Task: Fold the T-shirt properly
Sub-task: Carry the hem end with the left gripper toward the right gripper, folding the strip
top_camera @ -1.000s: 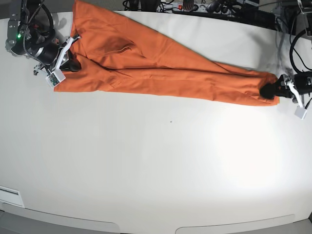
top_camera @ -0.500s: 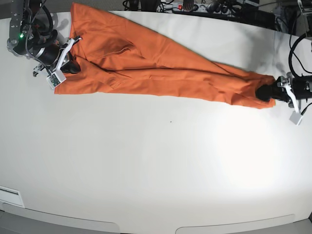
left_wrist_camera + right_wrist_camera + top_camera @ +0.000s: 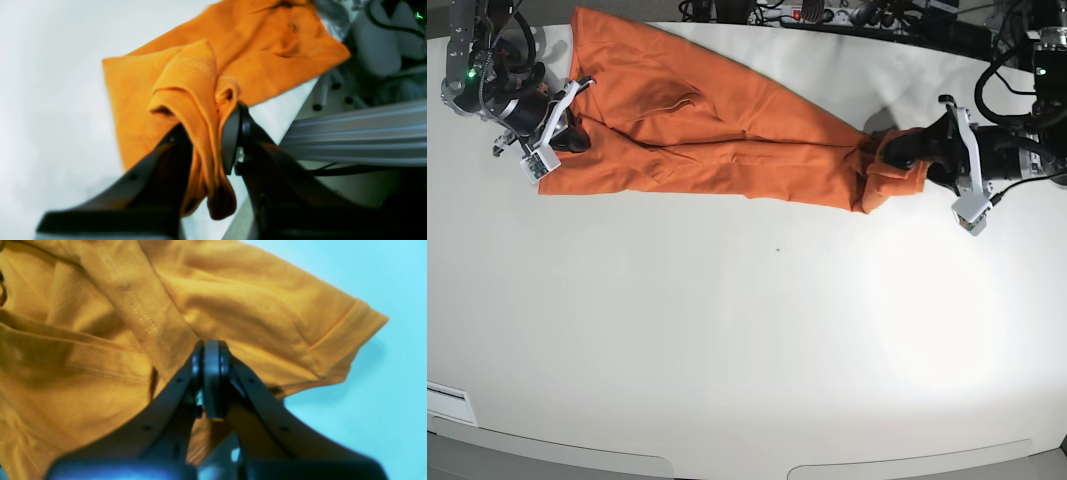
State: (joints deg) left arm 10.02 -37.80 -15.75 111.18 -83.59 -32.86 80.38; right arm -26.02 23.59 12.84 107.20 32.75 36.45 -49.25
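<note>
The orange T-shirt [image 3: 727, 135] lies stretched along the far half of the white table [image 3: 747, 330], folded lengthwise. My left gripper [image 3: 905, 152] is shut on the shirt's bunched right end and holds it lifted, doubled back over the cloth. In the left wrist view the jaws [image 3: 208, 146] pinch a hanging fold of the T-shirt [image 3: 186, 83]. My right gripper [image 3: 573, 138] is shut on the shirt's left end near a sleeve. In the right wrist view its closed jaws [image 3: 210, 380] clamp the T-shirt [image 3: 100, 323] beside the sleeve hem [image 3: 350, 330].
Cables and dark equipment [image 3: 847, 15] line the table's far edge. An aluminium rail [image 3: 360, 133] and arm parts show off the table's edge in the left wrist view. Bare white table surface fills the near half in the base view.
My left gripper has lifted the shirt's right end and carried it leftward, so the shirt is shorter and bunched there. The right gripper has stayed almost still.
</note>
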